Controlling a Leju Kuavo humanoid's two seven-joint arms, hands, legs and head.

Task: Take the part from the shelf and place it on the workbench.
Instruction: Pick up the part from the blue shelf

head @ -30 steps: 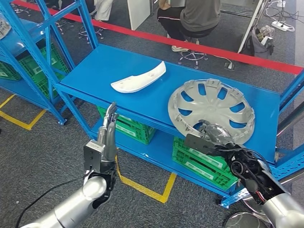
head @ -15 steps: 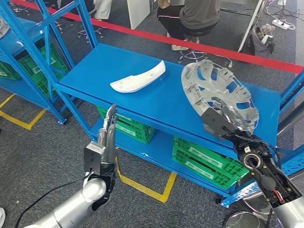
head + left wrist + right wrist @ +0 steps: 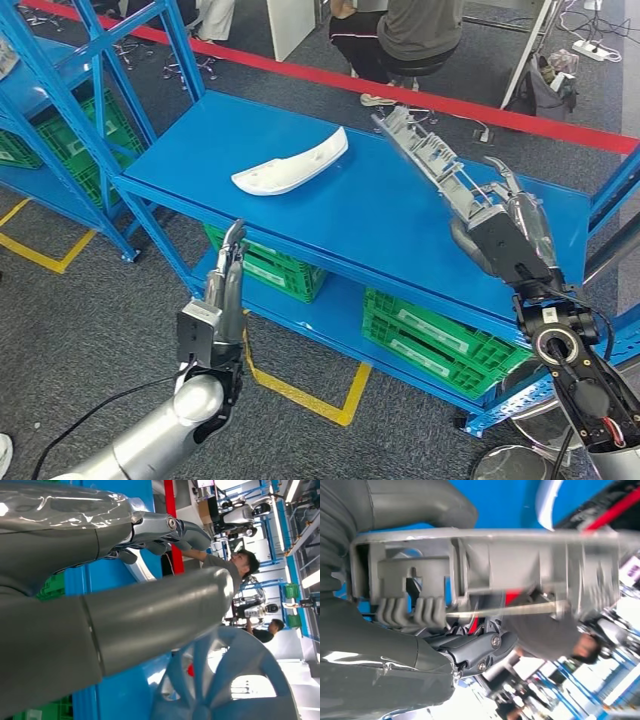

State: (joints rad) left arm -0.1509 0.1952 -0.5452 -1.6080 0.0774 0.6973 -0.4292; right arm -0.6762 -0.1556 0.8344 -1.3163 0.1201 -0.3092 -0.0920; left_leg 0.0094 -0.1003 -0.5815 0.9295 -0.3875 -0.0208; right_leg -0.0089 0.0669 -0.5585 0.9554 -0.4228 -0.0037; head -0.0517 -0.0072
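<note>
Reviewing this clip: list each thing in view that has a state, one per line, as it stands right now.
Silver plastic wheel cover: lifted off the shelf, tilted edge-on, held by the right hand.
White curved plastic trim part: lying flat on the blue metal shelf, untouched.
Right hand: grips the wheel cover's rim.
Left hand: holds nothing, fingers straight and together, in front of the shelf.
Green plastic crates: stowed on the lower tier.

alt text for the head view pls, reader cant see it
The robot's right hand holds a silver hubcap tilted edge-on above a blue shelf. A white curved part lies on the shelf, and the left hand hovers with nothing in it.
</note>
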